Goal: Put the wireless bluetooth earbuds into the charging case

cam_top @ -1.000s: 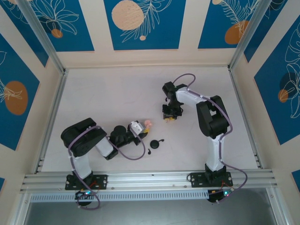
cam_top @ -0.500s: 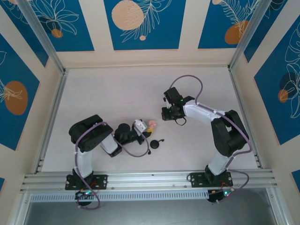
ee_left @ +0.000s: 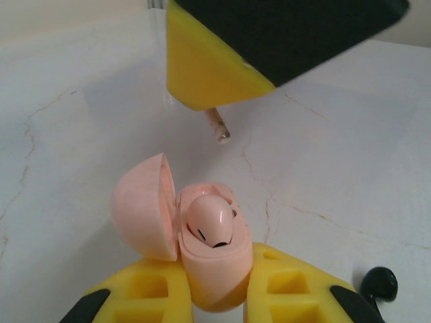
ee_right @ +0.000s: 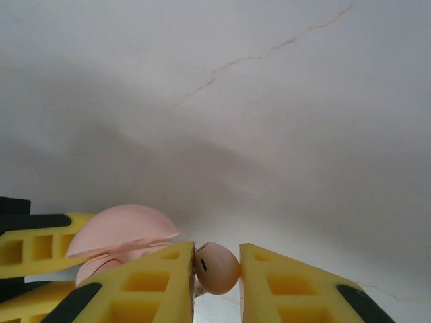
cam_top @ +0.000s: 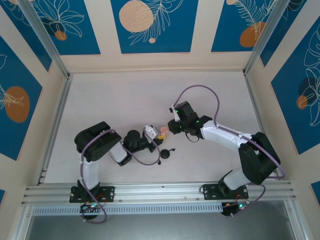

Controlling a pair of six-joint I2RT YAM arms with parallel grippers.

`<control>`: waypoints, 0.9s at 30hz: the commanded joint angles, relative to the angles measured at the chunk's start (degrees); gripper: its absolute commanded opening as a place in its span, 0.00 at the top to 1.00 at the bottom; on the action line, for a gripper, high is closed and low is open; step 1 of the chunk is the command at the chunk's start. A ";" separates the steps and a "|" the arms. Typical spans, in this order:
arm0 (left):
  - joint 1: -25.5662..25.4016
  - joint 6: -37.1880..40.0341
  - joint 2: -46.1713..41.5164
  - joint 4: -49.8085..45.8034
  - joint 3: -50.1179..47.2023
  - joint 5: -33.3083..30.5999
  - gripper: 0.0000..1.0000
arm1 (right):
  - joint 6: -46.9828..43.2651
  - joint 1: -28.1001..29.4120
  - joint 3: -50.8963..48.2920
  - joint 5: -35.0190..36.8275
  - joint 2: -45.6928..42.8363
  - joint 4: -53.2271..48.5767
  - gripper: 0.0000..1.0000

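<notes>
We find the left claw (cam_top: pixel 153 135) closed on the pink case (ee_left: pixel 202 262), its two yellow fingers (ee_left: pixel 155 296) pressing the case body from either side. The case stands open, with the lid (ee_left: pixel 145 205) swung to the left of the claw. A first bud (ee_left: pixel 210 225), pale pink, sits in the case just above the claw tips.

We find the right claw (ee_right: pixel 217 276) closed on a second bud (ee_right: pixel 217 267), also pale pink, pinched between the inner faces of its fingertips. In the left wrist view one right finger (ee_left: pixel 222 64) hangs above the open case, with the second bud's stem (ee_left: pixel 218 126) pointing down beneath it, clear of the case. In the top view the two claws meet tip to tip over the table (cam_top: pixel 115 100).

A black case (cam_top: pixel 165 154) lies on the table just nearer the arm bases than the left claw, and a small black bud (cam_top: pixel 159 161) lies beside it.
</notes>
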 commanded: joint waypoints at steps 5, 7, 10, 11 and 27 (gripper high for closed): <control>0.29 -2.11 0.45 2.16 1.57 1.85 0.90 | -1.92 1.95 -1.40 0.77 -1.20 5.56 0.78; 0.34 -2.37 0.11 2.18 1.58 1.97 0.90 | -1.95 2.32 -1.35 1.09 -0.81 6.13 0.78; 0.27 -2.63 -0.25 2.16 1.49 1.77 0.90 | -2.05 2.66 -1.04 1.64 -0.23 6.44 0.78; 0.33 -2.72 -0.48 2.21 1.41 1.73 0.90 | -2.11 2.79 -0.97 1.94 -0.05 6.42 0.78; 0.28 -4.22 -2.52 2.12 1.75 0.55 0.90 | -3.61 4.33 -2.35 4.05 -0.40 5.91 0.78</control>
